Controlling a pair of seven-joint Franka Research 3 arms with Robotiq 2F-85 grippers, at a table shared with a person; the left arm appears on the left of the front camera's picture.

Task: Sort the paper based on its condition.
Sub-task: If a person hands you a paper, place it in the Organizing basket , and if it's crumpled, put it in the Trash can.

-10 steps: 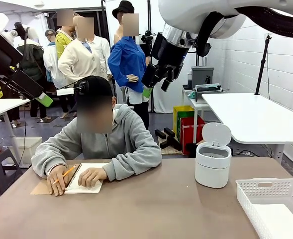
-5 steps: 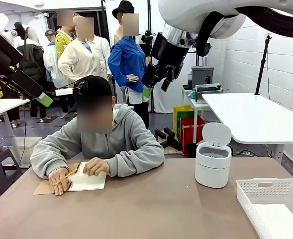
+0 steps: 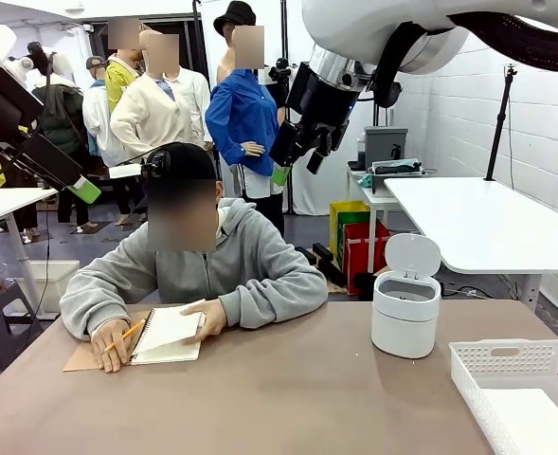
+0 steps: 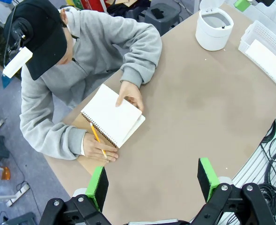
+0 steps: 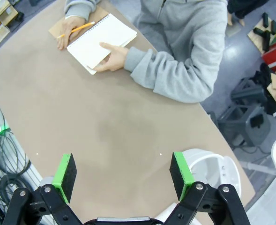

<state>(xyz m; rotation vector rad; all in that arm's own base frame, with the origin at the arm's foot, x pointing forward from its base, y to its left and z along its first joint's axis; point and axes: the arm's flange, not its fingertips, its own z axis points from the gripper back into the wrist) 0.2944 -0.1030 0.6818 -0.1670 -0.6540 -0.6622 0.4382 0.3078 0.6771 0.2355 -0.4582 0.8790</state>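
Person's hand (image 3: 209, 319) has been slid to notebook (image 3: 165, 347) edge, pg lifted, table's far left corner; paper (image 3: 534, 422) in near-right basket (image 3: 506, 353). Left gripper (image 4: 152, 180) & right gripper (image 5: 123, 174) held open; hand could be struck if approached early

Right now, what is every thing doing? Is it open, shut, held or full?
Spiral notebook: open, top page lifted by the person's hand.
Pencil: held in the other hand.
White bin: lid up, open.
White basket: holds a flat paper sheet.
Left gripper: open, empty.
Right gripper: open, empty.
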